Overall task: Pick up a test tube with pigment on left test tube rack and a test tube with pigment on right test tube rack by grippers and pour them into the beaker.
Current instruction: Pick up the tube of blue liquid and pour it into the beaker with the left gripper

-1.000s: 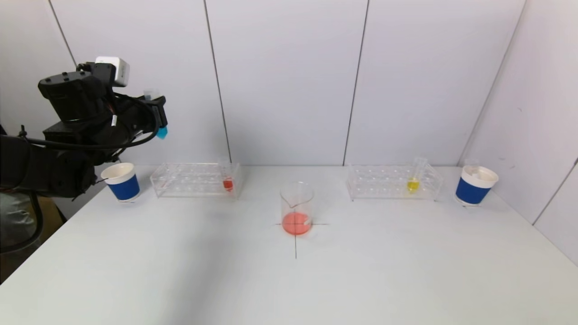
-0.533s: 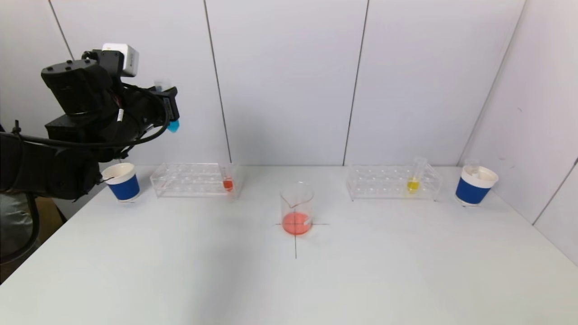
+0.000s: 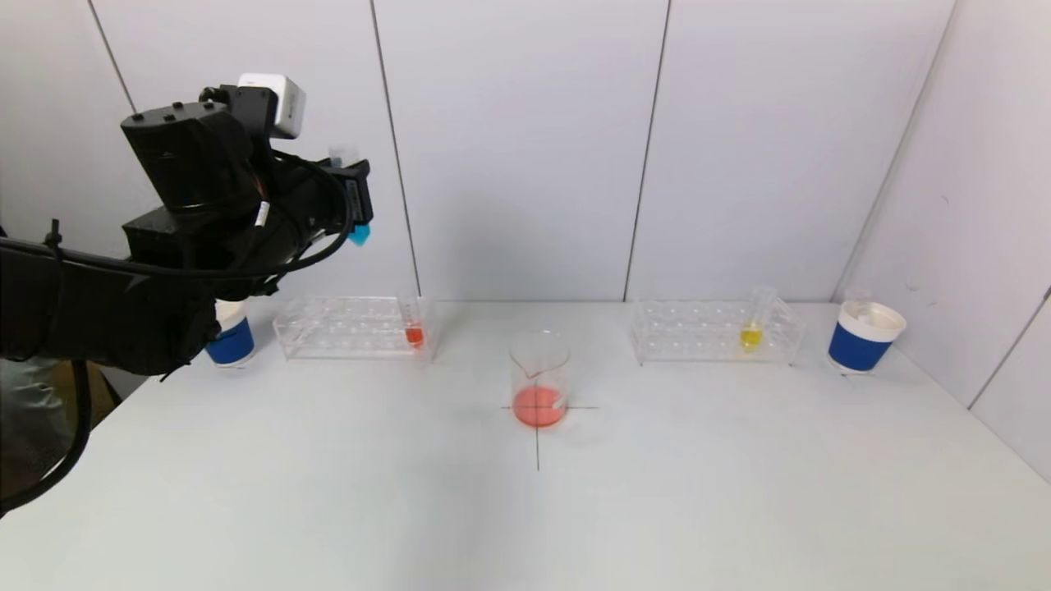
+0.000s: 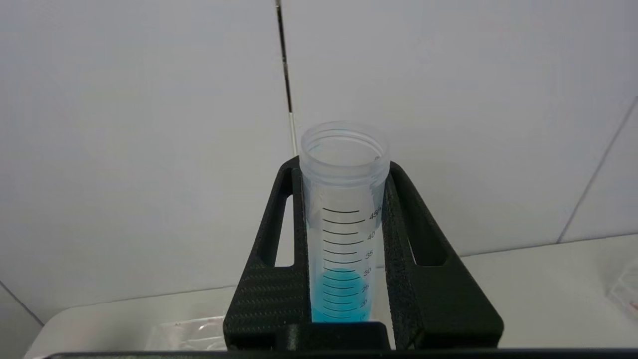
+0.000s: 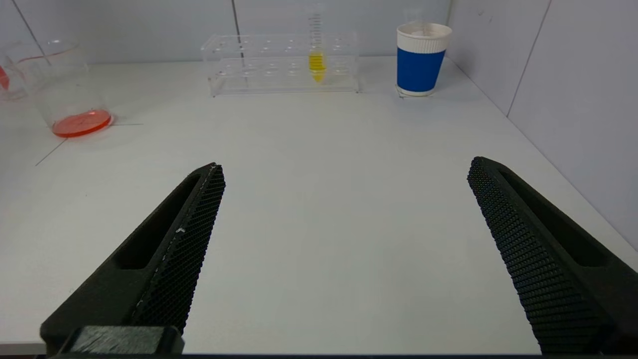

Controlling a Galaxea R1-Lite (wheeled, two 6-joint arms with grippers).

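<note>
A: Where is the blue tube (image 4: 344, 219) held?

B: Clamped upright in the left tool (image 3: 355, 205), upper left of frame; the right tool (image 5: 344, 249) is spread wide, empty.

A: What could be spilled?

B: Pigment, if the tube is tilted before the beaker (image 3: 539, 377) at centre is reached.

Only readable marks: the graduation scale on the test tube (image 4: 344, 224) w/ blue liquid, seen in the left wrist view. Printed black lines run down its clear wall, w/ figures beside them: 45, 40, 35, 30, then lower ones partly cut off, prob. 25 and 20. Blue level sits approx. at the 30 line. No other text or labels legible elsewhere.
</note>
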